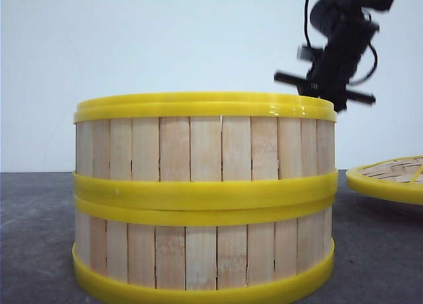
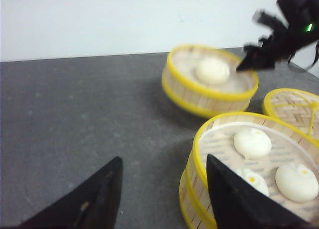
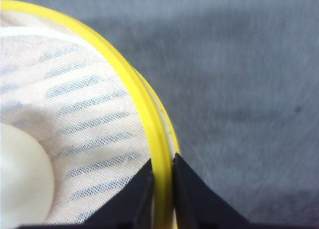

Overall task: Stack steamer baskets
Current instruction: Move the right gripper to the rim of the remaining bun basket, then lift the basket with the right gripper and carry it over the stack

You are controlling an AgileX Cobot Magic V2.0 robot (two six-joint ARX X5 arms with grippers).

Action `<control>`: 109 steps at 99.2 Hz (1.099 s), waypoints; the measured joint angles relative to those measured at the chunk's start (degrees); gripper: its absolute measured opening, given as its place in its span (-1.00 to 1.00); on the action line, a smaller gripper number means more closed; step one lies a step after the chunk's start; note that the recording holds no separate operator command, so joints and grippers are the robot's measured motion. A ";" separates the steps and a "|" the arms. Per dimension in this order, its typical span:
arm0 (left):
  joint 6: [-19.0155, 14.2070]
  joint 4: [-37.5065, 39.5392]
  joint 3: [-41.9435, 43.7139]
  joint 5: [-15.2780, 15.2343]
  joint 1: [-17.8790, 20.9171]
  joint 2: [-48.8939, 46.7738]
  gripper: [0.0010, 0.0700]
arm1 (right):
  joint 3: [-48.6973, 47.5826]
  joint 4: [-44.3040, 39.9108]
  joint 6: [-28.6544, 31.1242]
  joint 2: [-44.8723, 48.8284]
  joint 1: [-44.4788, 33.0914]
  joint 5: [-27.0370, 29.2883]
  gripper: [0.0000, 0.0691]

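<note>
Two steamer baskets stand stacked close to the front camera, the upper basket (image 1: pixel 205 149) on the lower one (image 1: pixel 198 251). In the left wrist view the stack (image 2: pixel 195 186) holds white buns. My left gripper (image 2: pixel 163 159) hangs open beside it, with table and the stack's edge between the fingers. A third steamer basket (image 2: pixel 199 97) with one bun is held tilted above the table farther back. My right gripper (image 3: pixel 162 160) is shut on this basket's yellow rim (image 3: pixel 139 99), one finger inside and one outside. The right gripper (image 1: pixel 336 100) shows behind the stack in the front view.
A flat woven-bamboo lid (image 1: pixel 390 175) with a yellow rim lies right of the stack, also seen in the left wrist view, lid (image 2: pixel 294 104). Dark grey table (image 2: pixel 75 114) stretches left of the baskets. A white wall stands behind.
</note>
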 joint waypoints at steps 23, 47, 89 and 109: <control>1.16 -0.24 0.00 -0.02 0.00 0.00 -0.10 | 8.28 -9.79 -7.13 -7.96 0.66 -0.17 -0.90; 2.16 -0.20 0.00 0.00 0.00 0.00 -0.10 | 8.90 -17.25 -11.19 -20.92 1.46 -0.81 -0.90; 2.54 -0.20 0.00 0.00 0.00 0.00 -0.10 | 8.90 -31.67 -16.15 -30.64 4.02 -0.61 -0.90; 2.54 -0.20 0.00 0.20 0.00 0.00 -0.10 | 8.90 -34.67 -16.33 -31.26 7.28 -0.22 -0.90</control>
